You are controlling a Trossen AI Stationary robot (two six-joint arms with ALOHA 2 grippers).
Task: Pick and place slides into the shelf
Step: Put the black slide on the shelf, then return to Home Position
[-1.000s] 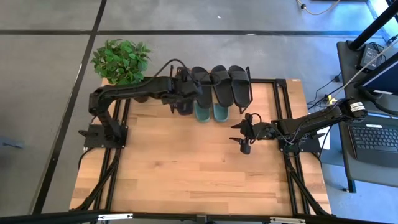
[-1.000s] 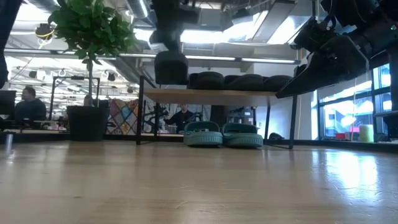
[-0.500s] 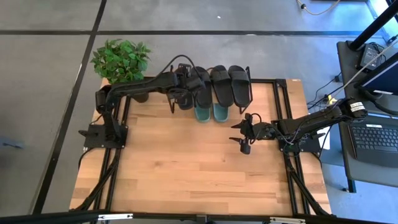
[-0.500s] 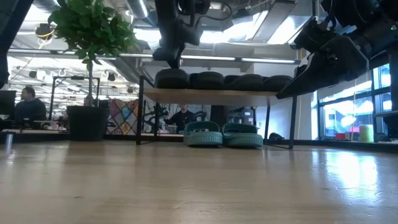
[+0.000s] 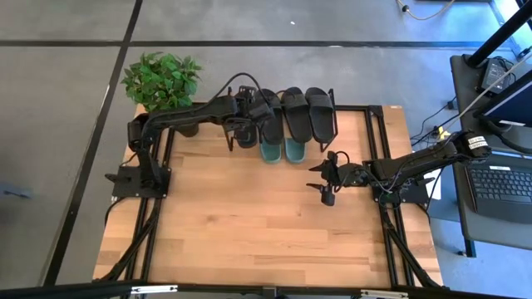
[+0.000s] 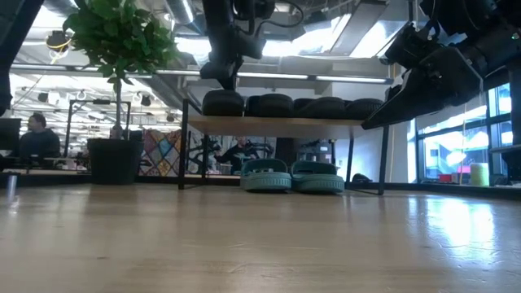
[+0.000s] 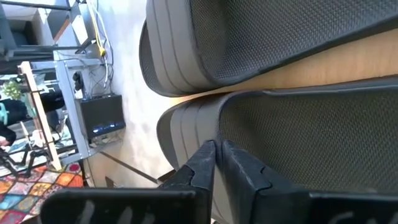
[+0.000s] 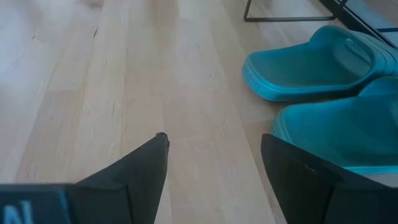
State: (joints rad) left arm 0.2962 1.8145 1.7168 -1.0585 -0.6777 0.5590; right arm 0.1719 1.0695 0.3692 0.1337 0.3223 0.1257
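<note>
The shelf [image 6: 277,122] stands at the table's far edge. Several black slides lie side by side on its top board [image 7: 348,68]. The two green slides [image 5: 281,150] sit under it on the table, also in the right wrist view [image 8: 311,62]. My left gripper [image 5: 249,116] reaches over the shelf's left end and is shut on the leftmost black slide [image 6: 222,103]. My right gripper [image 5: 327,178] hovers open above the table right of centre, near the green slides, touching nothing. My left gripper pinches the leftmost black slide by the edge of its strap, between its two nearly closed fingers [image 7: 205,158]. It comes from above, slanting down [image 6: 221,73]. The slide lies flat on the shelf's top board beside its neighbour [image 7: 249,43].
A potted plant [image 5: 162,81] stands at the table's far left corner, beside the shelf. A laptop [image 5: 503,187] sits off the table's right side. People sit in the room beyond [image 6: 37,134]. The near half of the wooden tabletop [image 5: 266,232] is bare.
My left gripper moved toward the far edge and down. The black slide, which hung above the shelf's left end a second ago, now lies on the top board next to the other black slides. For the last half second nothing has shifted.
</note>
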